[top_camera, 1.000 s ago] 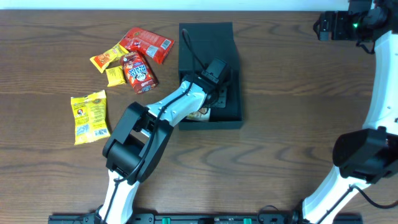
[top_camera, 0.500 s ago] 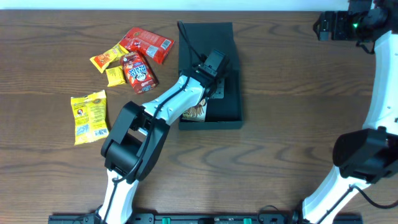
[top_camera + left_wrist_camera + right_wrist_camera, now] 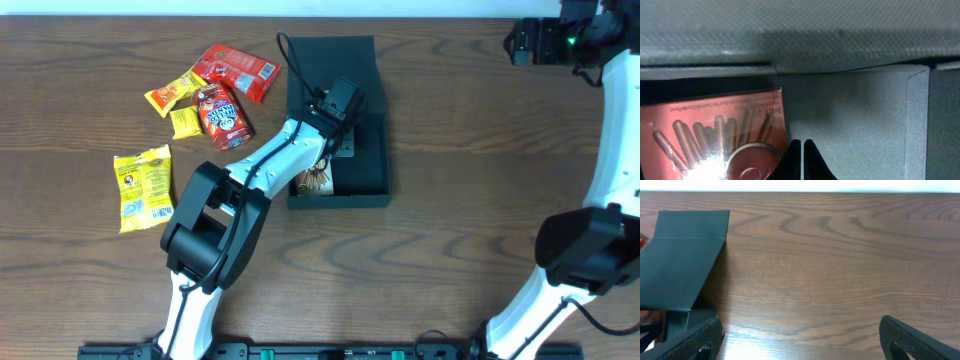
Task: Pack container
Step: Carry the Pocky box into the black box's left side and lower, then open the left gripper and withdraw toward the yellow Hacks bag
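**A:** Left gripper status?

**B:** I read the left gripper (image 3: 799,151) as fingers pressed together with nothing between them. It hangs low inside the container (image 3: 368,155), over bare floor, just beside the copper packet (image 3: 715,142) lying at the near end.

**A:** Where's the container, and how does it lie?

**B:** Mid-counter (image 3: 460,210), with its long axis running near to far from my base. The flap lid (image 3: 332,55) is open at the far end. The left arm comes in over the near-left wall.

**A:** Next pick?

**B:** I judge it'll be one of the loose packets. All of them lie left of the left gripper, outside the left wall. Nearest my base is the big yellow packet (image 3: 143,187), well apart from the box. Farther out is the red round-logo packet (image 3: 222,115), with the small yellow packet (image 3: 185,122) touching it. Beyond those are the orange packet (image 3: 172,93) and the flat red packet (image 3: 238,68).

**A:** Which arm?

**B:** Left, since it's on that side. I'd need to lift clear of the wall, swing left and part the fingers.

**A:** And the right?

**B:** The right gripper (image 3: 800,325) has its fingers wide apart and is empty. It's at the far right corner, well apart from everything, and sees only the lid and bare counter.
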